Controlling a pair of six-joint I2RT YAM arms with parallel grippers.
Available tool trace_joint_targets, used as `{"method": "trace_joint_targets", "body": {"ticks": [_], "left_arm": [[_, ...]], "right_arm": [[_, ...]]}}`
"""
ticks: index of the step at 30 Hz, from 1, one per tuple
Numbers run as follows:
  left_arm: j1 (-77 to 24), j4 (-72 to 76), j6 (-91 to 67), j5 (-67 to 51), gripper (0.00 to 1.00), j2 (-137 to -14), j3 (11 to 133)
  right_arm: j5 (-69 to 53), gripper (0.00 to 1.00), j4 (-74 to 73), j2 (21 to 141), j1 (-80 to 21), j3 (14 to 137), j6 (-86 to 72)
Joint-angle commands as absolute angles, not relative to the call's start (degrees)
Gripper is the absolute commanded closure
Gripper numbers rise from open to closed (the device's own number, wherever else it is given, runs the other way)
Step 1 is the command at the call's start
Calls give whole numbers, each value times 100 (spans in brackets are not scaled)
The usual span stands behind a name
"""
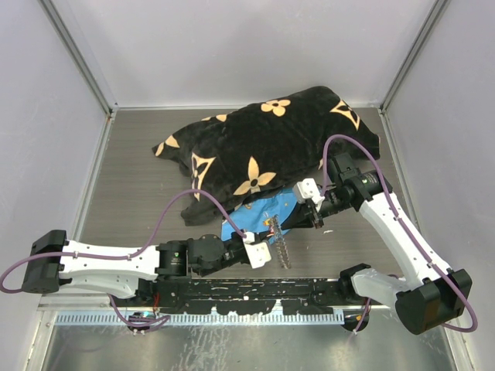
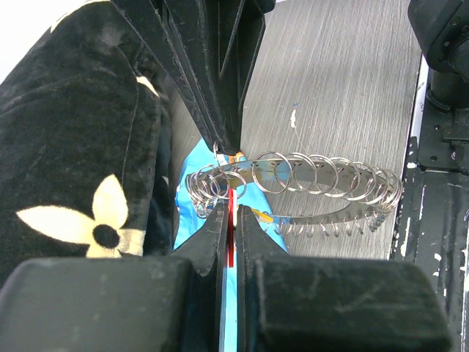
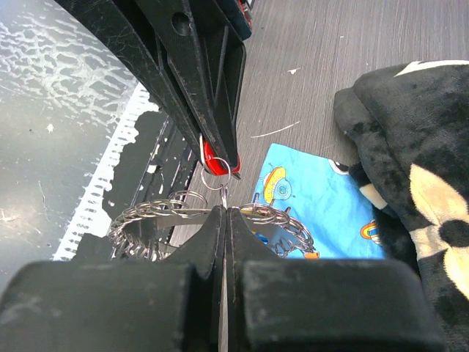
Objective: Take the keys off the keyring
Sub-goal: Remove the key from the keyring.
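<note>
My left gripper [image 2: 231, 214] is pinched tight on the red key [image 2: 229, 246]. The key's red head shows as a thin strip between my two fingers, low in the middle of the left wrist view.

My right gripper [image 3: 226, 214] is pinched tight too. It holds a thin bit of metal of the keyring [image 3: 157, 220], low in the middle of the right wrist view. My two grippers meet nose to nose and almost touch. A small ring [image 3: 218, 176] sits between them, just under the red key.

The keyring is a silvery band with lots of little wire loops on it. In the left wrist view it runs from the middle out to the right. In the top view it hangs just below the middle of the frame, between my two grippers.

Under my fingertips lies a blue cloth [image 3: 308, 187] with cartoon pictures on it. A big black cloth [image 1: 263, 147] with cream flowers fills the upper middle of the top view and covers part of the blue cloth. Both cloths lie on a grey table [image 1: 139, 170].
</note>
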State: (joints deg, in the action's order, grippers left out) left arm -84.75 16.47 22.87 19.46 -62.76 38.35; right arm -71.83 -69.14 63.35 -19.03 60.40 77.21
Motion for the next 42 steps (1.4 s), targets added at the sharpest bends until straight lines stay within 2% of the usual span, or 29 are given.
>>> {"method": "trace_joint_targets", "body": {"ticks": [1,42], "left_arm": [[-8585,1856,2112,1857,100,-6247,3976],[-8487,2424,1897,2055,100,-6916,3628]], "right_arm": [[-7030,99,-6322,6223,-1794,6151,7210],[-7279,99,-5960,6132,-1732,6064,6651]]}}
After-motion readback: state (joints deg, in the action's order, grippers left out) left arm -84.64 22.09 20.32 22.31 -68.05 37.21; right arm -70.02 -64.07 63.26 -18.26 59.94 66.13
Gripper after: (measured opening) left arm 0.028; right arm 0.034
